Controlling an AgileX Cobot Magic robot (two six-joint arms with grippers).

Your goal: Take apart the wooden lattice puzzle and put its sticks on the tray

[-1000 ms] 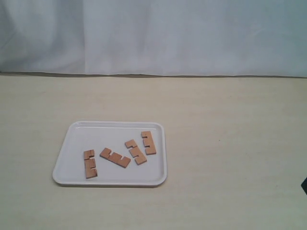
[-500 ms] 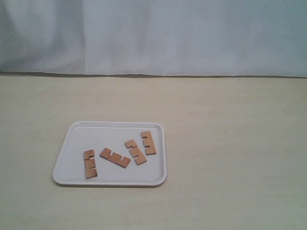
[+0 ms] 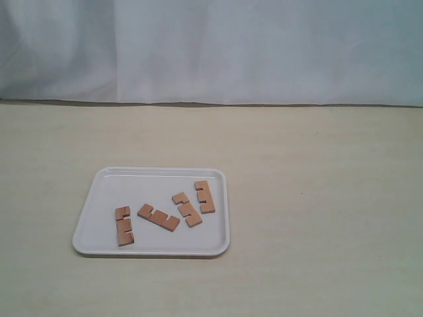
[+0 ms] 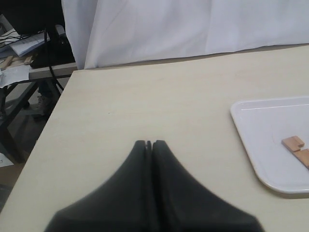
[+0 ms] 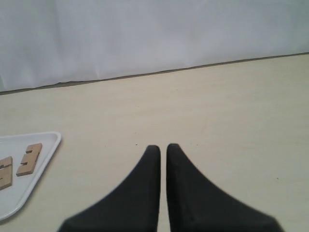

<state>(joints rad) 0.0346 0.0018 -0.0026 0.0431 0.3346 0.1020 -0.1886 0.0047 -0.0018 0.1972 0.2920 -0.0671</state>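
Observation:
The wooden lattice puzzle stands apart as several loose sticks lying flat on the white tray [image 3: 158, 171]: one at the left [image 3: 123, 226], one in the middle [image 3: 158, 217], and two at the right [image 3: 187, 209] [image 3: 205, 197]. No interlocked grid shows. Neither gripper appears in the exterior view. My left gripper [image 4: 148, 142] is shut and empty above bare table, with the tray [image 4: 260, 145] and a stick [image 4: 293, 142] off to one side. My right gripper [image 5: 163, 146] is shut with a sliver of gap and holds nothing; the tray's corner [image 5: 19, 193] and a stick [image 5: 29, 159] lie apart from it.
The tray sits on a pale beige table [image 3: 317, 198] backed by a white curtain [image 3: 211, 46]. In the left wrist view the table's edge [image 4: 48, 125] shows, with a cluttered desk [image 4: 29, 48] beyond it.
A dark bit of the right arm at the exterior view's right edge a second ago has gone out of view. The sticks and tray have not moved.

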